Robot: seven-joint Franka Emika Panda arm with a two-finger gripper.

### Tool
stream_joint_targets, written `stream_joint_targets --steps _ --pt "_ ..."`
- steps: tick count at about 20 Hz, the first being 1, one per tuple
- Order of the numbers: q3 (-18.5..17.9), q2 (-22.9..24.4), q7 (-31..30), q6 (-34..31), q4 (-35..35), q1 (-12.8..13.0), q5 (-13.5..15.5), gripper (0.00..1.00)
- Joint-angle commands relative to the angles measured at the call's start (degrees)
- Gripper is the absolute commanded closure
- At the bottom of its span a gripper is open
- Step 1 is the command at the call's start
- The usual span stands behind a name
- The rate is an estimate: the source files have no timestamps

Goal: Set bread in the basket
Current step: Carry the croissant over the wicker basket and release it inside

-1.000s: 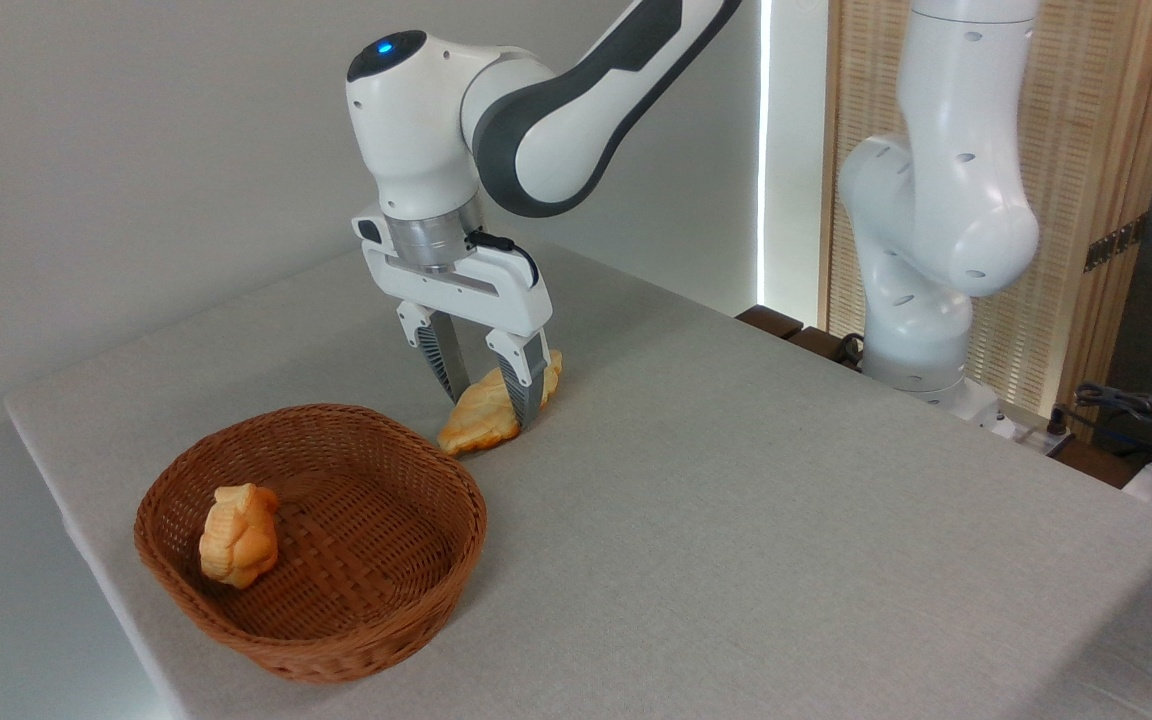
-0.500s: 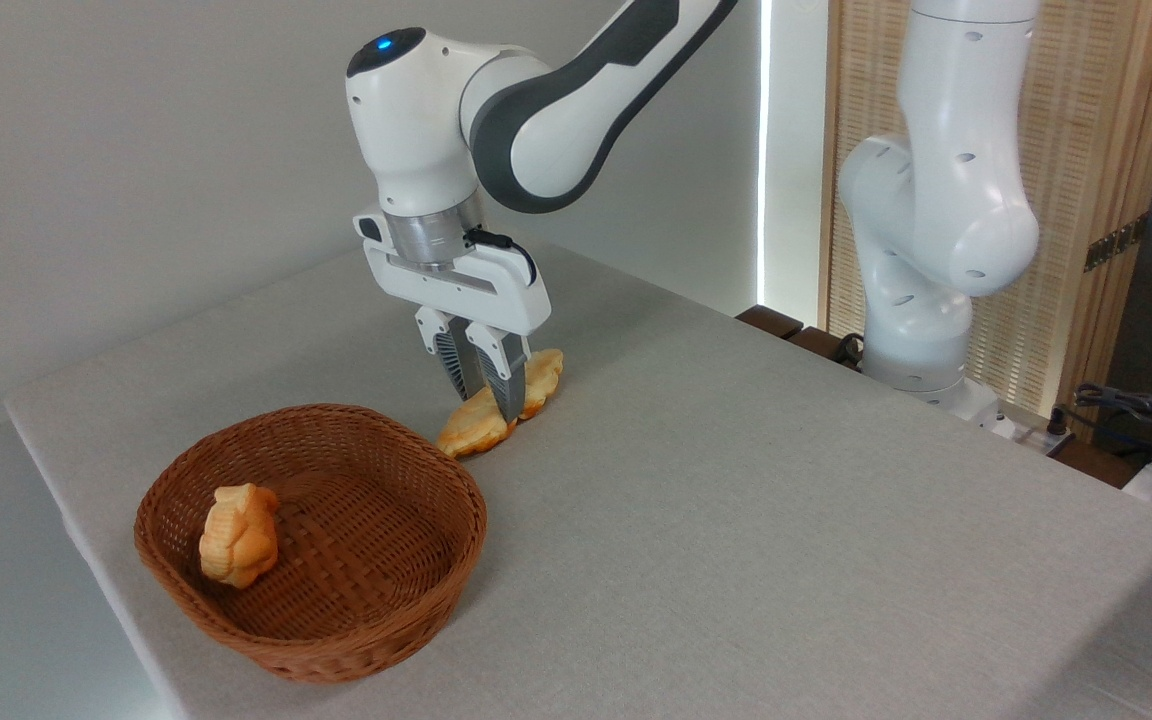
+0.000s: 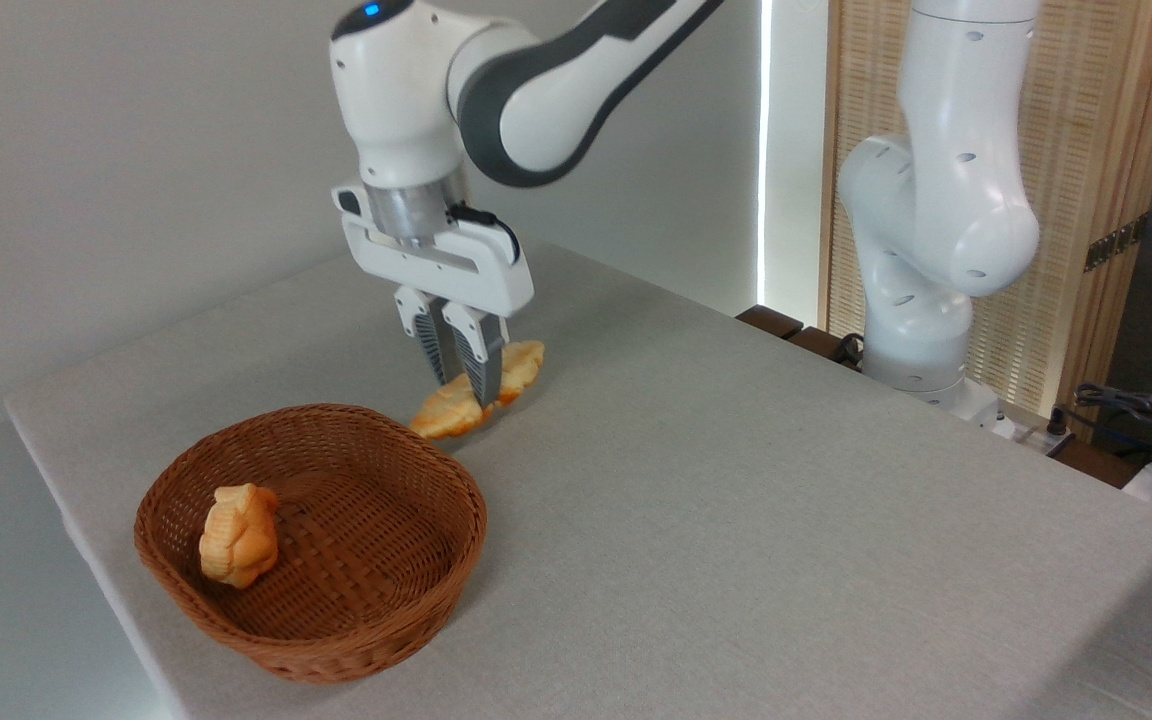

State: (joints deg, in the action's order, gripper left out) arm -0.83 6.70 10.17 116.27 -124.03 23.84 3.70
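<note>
Our tool [image 3: 469, 385] pinches the bread [image 3: 476, 389] at mid-length; we judge it light, soft, crushable, at one o'clock from the basket [image 3: 376, 640].

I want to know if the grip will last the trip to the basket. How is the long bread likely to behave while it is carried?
The bread probably stays stiff: pinched mid-length by the gripper, both ends stick out without drooping. It looks light for its size, held by narrow fingertips alone. Tilted in the jaws, it might pivot or slip on the way to the basket.
</note>
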Motion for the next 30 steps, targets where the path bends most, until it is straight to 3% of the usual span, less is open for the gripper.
stream_joint_targets --steps 1,3,9,11,13,15,16,17,22,30 --pt "-3.47 0.94 5.71 -6.57 5.72 -0.29 -0.53 1.00" --pt "-5.49 1.03 9.23 -9.73 8.35 -0.29 -0.53 1.00" --pt "-9.62 0.94 18.38 -9.92 12.76 -0.38 0.00 1.00" --pt "-9.80 0.68 19.44 -8.00 13.20 -0.38 0.17 0.98" --pt "-9.89 0.07 21.72 -0.82 13.20 -0.38 -0.18 0.90" --pt "-10.59 -1.25 21.91 4.47 13.20 -0.38 -0.18 0.30" --pt "-10.68 -2.30 21.73 7.19 13.20 -0.38 -0.18 0.07" --pt "-10.94 -3.00 21.30 10.00 13.20 -0.38 -0.01 0.00" --pt "-11.83 -6.00 21.20 20.65 13.29 -0.38 0.26 0.00" --pt "-11.83 -6.18 21.56 20.93 13.03 -0.38 0.17 0.00"
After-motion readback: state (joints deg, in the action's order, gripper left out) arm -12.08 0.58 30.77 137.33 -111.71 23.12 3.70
